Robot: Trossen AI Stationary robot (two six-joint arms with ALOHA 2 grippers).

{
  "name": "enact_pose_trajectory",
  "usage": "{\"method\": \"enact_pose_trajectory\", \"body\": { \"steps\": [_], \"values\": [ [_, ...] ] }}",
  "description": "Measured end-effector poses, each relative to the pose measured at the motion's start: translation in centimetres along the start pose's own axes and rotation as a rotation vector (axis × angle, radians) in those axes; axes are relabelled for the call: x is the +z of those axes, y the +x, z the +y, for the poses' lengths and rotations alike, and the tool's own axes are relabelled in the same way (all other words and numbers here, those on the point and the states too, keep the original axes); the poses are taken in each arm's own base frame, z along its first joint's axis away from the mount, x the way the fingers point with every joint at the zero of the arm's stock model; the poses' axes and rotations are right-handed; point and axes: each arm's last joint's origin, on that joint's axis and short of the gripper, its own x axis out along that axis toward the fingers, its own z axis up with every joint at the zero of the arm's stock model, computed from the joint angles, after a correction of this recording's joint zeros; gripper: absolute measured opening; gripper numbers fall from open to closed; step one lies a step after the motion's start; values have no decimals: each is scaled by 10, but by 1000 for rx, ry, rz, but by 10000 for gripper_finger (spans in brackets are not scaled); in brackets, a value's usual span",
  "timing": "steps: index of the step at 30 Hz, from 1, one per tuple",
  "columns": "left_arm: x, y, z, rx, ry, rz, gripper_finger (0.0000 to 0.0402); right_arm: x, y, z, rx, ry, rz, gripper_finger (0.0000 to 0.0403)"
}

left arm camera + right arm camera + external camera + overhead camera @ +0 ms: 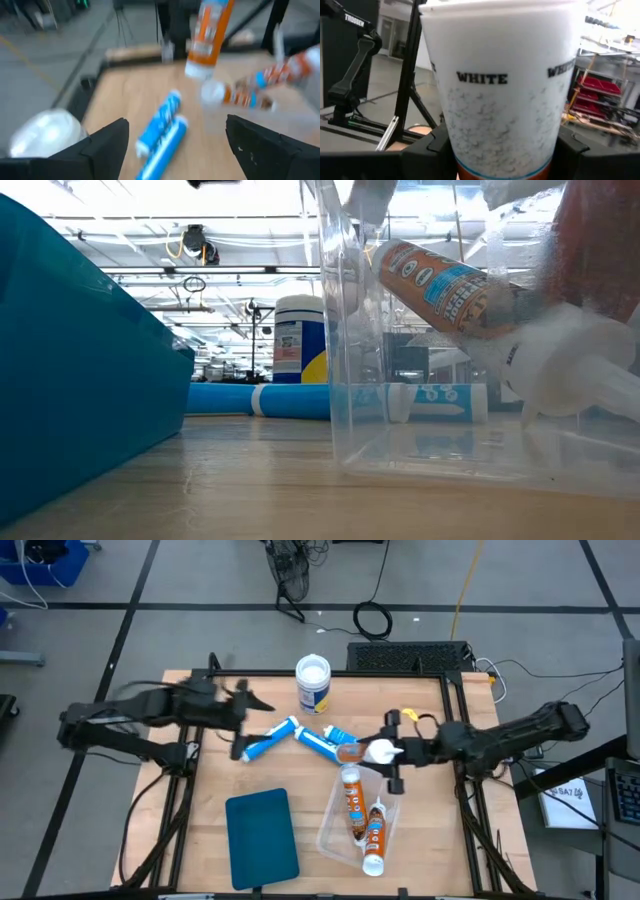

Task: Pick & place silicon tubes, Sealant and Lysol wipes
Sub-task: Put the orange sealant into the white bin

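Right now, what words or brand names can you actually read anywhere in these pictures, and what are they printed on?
"WHITE": printed twice on the sealant tube held in the right gripper.
"TROSSEN": on the dark arm at the edge of the right wrist view.
Lysol wipes: label too blurred to read.
Orange tubes in the clear tray: print too small.
Blue tubes: print unreadable.
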Motion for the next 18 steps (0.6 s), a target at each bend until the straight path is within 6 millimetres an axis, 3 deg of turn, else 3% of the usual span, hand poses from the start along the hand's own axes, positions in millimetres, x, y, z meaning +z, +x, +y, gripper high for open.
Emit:
{"method": "enact_pose_trajectory", "body": {
  "steps": [3,7,12,18],
  "values": [
    [7,-19,-2,-33,8,-94,323,9,-13,8,1,6,31,195],
    [7,-23,-7,-106,41,-212,315,20,-27,17,25,18,30,195],
    [-23,-8,-9,-76,58,-261,314,25,-34,29,30,8,44,195],
    [-53,-1,-1,56,-75,-330,326,27,-38,42,6,1,68,195]
  ]
}}
